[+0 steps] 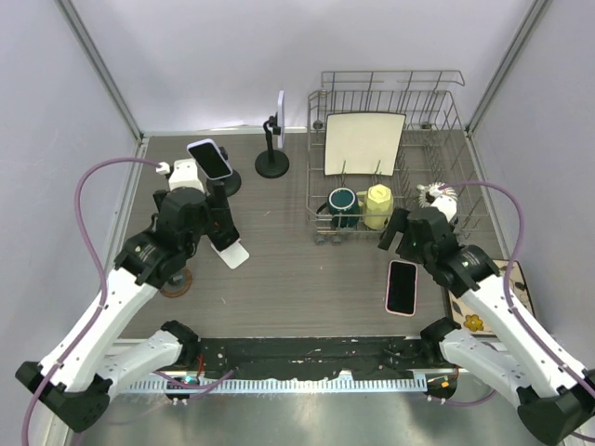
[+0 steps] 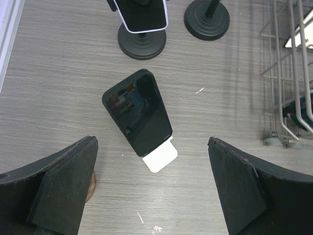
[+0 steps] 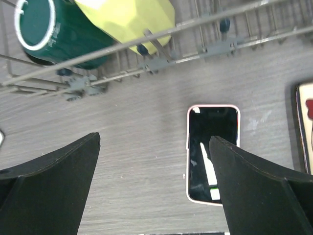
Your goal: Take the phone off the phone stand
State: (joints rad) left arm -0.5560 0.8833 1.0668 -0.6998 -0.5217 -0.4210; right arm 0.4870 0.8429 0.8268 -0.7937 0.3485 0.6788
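- Left gripper [image 2: 151, 144] is hanging wide open over a black phone [image 2: 138, 111] lying on a white piece [image 2: 161, 156]; right gripper [image 3: 154, 139] is gaping empty too
- Round stand [image 2: 142, 45], rear left, is holding the white-cased phone [image 1: 209, 158]; gripping its long edges and lifting straight out should be keeping the base from tipping
- Left wrist alone is showing the black phone whole

You have no text, brand, number or sign to read in any view. The phone [image 1: 210, 158] on the stand [image 1: 227, 182] shows you only a dark screen. So do the black phone [image 2: 138, 111] on the white card [image 2: 160, 156] and the pink-edged phone [image 3: 212, 152] on the table [image 3: 137, 161]. A red mark on the tray [image 3: 306, 110] at the right edge is cut off and unreadable.
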